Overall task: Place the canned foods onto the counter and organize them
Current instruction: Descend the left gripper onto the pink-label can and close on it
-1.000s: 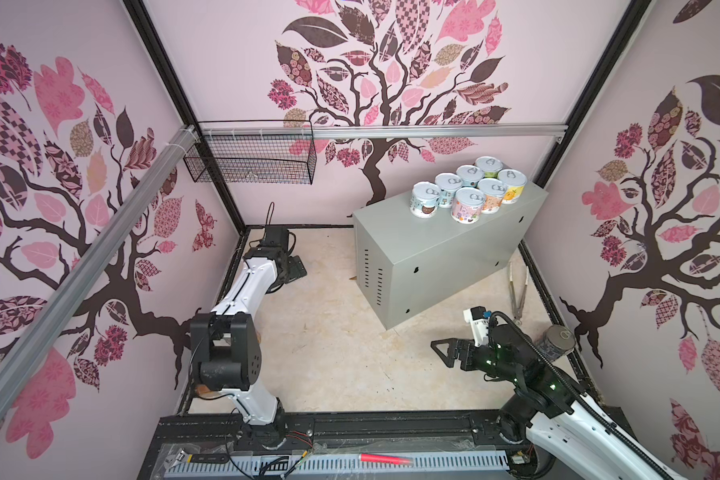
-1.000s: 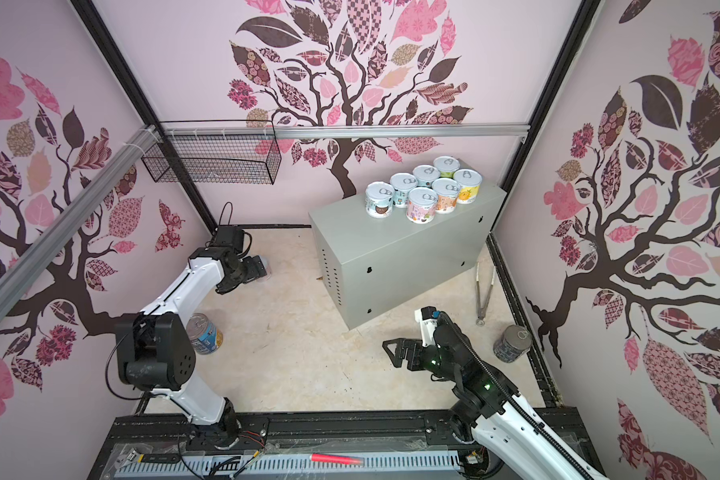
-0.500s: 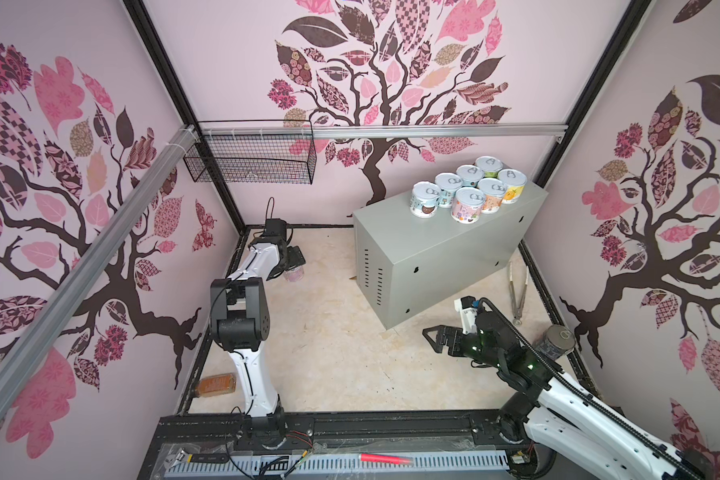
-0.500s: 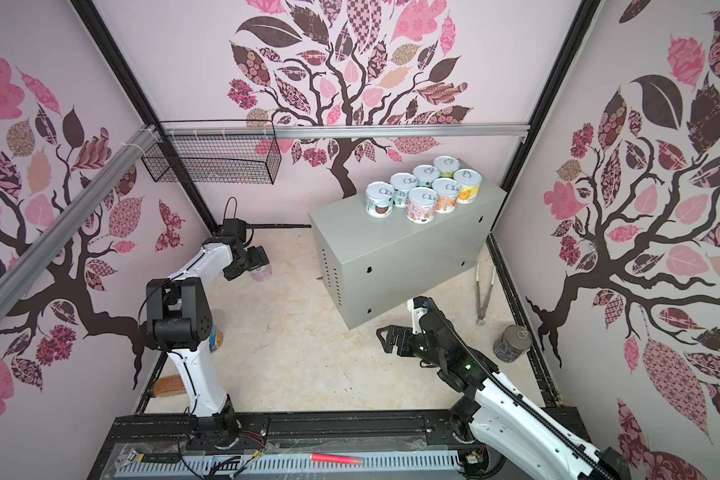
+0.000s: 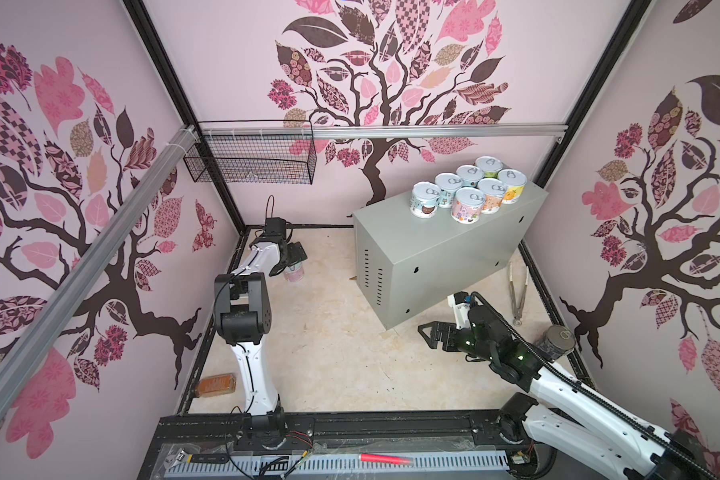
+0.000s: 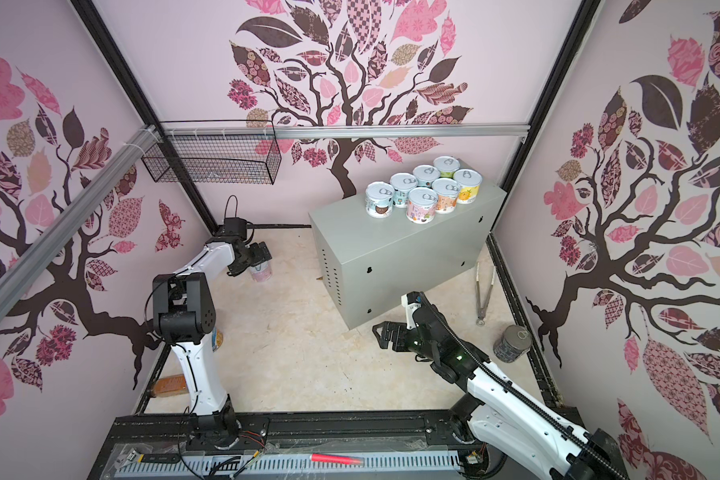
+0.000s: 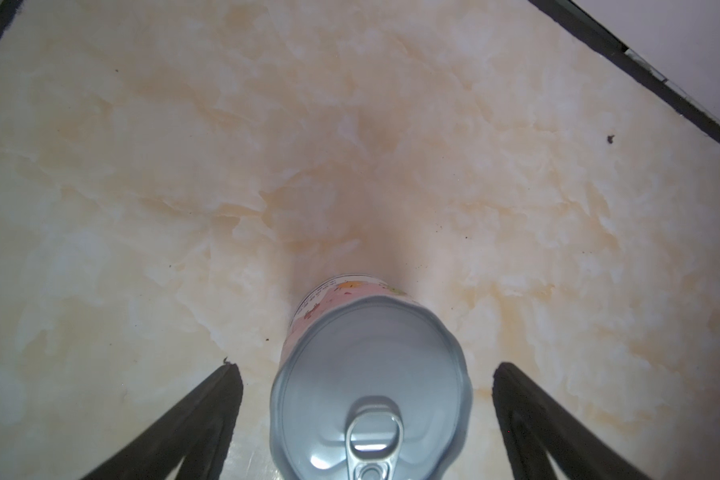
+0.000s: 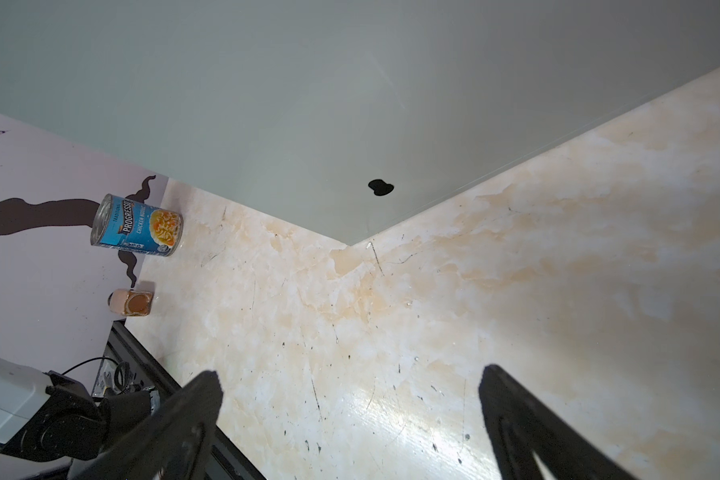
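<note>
Moved: left arm (image 5: 242,309) reached down.
Pink can (image 5: 294,273): axis vertical, lid up, ungripped between wide jaws of left gripper (image 7: 364,368).
Right gripper (image 8: 350,372): spread wide, empty.

**Seven cans up, three on the floor**

The light-grey metal counter (image 5: 454,266) stands askew at one o'clock, its vent slots facing the open floor. Seven short pastel cans (image 5: 468,203) sit upright on its far end, four behind and three in front, packed close. The pink-labelled can (image 5: 294,273) stands at ten o'clock, pull-tab up. The dark-labelled can (image 5: 555,341) is at four o'clock by the wall. The blue-labelled can (image 8: 137,224) is at nine o'clock, against the wall
</note>
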{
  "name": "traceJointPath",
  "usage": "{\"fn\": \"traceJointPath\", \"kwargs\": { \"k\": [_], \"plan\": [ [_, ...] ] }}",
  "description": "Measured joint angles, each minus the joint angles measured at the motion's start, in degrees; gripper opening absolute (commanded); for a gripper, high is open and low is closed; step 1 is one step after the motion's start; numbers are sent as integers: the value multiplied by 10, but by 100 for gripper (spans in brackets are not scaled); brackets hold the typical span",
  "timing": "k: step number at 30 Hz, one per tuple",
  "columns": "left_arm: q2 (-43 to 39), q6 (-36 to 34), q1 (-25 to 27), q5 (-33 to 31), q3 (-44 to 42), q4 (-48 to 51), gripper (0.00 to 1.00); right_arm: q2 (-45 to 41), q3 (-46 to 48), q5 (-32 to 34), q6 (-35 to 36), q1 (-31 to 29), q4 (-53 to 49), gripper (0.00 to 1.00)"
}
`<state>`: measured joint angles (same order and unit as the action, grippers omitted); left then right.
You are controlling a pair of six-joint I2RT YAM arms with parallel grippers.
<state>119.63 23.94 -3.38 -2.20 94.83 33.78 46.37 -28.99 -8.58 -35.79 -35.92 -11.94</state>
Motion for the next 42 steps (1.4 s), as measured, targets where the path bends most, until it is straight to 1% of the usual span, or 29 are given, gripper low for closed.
{"fn": "traceJointPath", "kwargs": {
  "k": [8,20,30,33,36,40,42],
  "plan": [
    [4,-2,0,9,15,3,98,4,0,-2,8,0,6,100],
    [51,-15,2,-14,40,30,98,40,0,-11,16,0,25,100],
    [51,-24,17,-45,40,29,91,48,1,-18,18,0,41,100],
    [51,-27,27,-54,40,26,85,47,2,-19,18,0,41,100],
    [51,-29,33,-57,40,23,77,42,4,-19,19,0,40,100],
    [51,-30,38,-64,40,23,61,34,6,-19,23,0,38,100],
    [51,-32,40,-66,40,23,55,30,6,-19,24,0,37,100]
  ]
}}
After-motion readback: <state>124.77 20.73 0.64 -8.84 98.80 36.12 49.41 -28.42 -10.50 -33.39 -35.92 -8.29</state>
